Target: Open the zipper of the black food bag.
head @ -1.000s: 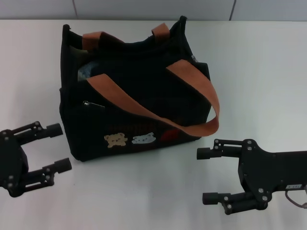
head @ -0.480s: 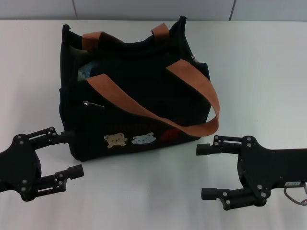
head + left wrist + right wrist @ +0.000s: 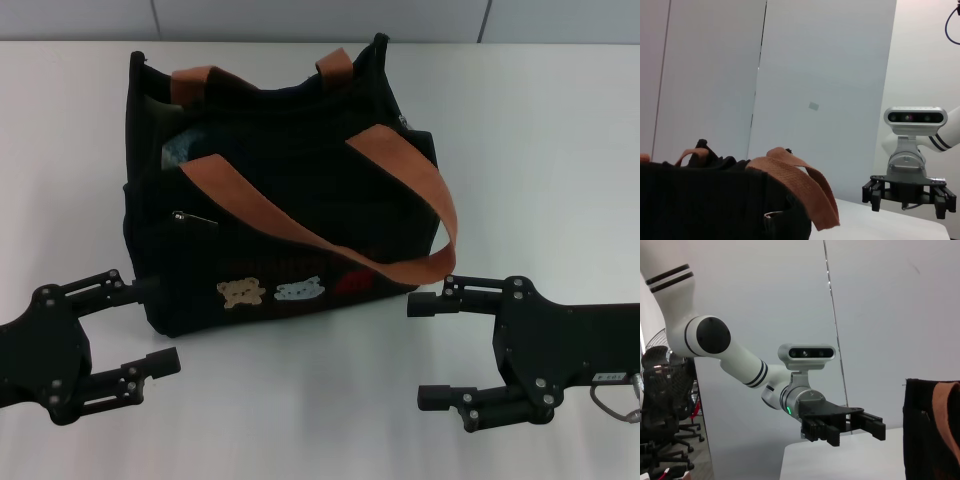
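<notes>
Here my left gripper and right gripper sit low, jaws wide, flanking the black food bag's near side on the white surface.

The black food bag is matt woven cloth with rough orange-brown webbing straps. The tabletop looks smooth and matt white.
</notes>
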Robot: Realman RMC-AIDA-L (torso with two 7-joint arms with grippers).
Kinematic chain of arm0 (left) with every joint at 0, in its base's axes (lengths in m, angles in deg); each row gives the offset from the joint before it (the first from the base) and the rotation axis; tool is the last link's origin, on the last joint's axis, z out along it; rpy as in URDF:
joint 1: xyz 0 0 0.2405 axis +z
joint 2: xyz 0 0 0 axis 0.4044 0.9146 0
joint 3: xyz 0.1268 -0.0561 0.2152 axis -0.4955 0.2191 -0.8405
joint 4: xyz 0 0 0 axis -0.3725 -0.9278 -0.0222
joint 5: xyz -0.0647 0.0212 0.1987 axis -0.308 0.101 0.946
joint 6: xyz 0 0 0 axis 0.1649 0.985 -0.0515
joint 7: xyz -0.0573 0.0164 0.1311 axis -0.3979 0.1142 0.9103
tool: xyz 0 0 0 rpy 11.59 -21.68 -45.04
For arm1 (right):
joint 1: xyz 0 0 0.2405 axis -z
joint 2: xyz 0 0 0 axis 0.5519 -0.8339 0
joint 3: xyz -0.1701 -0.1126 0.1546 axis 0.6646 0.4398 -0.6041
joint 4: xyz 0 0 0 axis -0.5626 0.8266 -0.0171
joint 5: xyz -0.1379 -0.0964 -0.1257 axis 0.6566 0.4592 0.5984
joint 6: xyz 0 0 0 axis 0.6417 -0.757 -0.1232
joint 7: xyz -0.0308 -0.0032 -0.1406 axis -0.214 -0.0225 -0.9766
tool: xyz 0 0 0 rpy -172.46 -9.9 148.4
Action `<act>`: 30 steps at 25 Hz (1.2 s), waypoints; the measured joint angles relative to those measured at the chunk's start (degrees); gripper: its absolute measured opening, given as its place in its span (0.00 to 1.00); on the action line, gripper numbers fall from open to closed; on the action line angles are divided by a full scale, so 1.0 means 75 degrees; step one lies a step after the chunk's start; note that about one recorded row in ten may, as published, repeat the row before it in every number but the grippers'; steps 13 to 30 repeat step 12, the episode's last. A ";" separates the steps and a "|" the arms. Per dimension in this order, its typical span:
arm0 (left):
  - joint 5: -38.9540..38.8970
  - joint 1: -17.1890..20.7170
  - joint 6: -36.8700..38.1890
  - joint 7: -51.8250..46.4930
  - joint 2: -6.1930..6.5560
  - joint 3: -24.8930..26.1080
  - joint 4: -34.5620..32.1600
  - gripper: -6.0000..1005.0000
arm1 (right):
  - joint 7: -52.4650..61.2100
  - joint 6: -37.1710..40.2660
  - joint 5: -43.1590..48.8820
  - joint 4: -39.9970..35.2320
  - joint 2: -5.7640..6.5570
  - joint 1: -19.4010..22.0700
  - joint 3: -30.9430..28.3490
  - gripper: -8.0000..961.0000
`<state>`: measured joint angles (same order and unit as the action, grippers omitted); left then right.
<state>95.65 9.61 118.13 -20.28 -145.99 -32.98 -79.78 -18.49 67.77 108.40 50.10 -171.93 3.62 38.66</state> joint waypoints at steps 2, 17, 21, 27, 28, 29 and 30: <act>0.0001 0.0004 0.0000 0.0000 -0.0006 0.0000 0.0000 0.72 | 0.0002 0.0008 0.0000 0.0000 0.0000 0.0000 -0.0003 0.84; 0.0000 -0.0029 0.0002 -0.0003 -0.0073 0.0050 0.0000 0.72 | 0.0003 0.0035 -0.0094 0.0001 0.0000 0.0065 -0.0011 0.84; 0.0000 -0.0029 0.0002 -0.0003 -0.0073 0.0050 0.0000 0.72 | 0.0003 0.0035 -0.0094 0.0001 0.0000 0.0065 -0.0011 0.84; 0.0000 -0.0029 0.0002 -0.0003 -0.0073 0.0050 0.0000 0.72 | 0.0003 0.0035 -0.0094 0.0001 0.0000 0.0065 -0.0011 0.84; 0.0000 -0.0029 0.0002 -0.0003 -0.0073 0.0050 0.0000 0.72 | 0.0003 0.0035 -0.0094 0.0001 0.0000 0.0065 -0.0011 0.84; 0.0000 -0.0029 0.0002 -0.0003 -0.0073 0.0050 0.0000 0.72 | 0.0003 0.0035 -0.0094 0.0001 0.0000 0.0065 -0.0011 0.84; 0.0000 -0.0029 0.0002 -0.0003 -0.0073 0.0050 0.0000 0.72 | 0.0003 0.0035 -0.0094 0.0001 0.0000 0.0065 -0.0011 0.84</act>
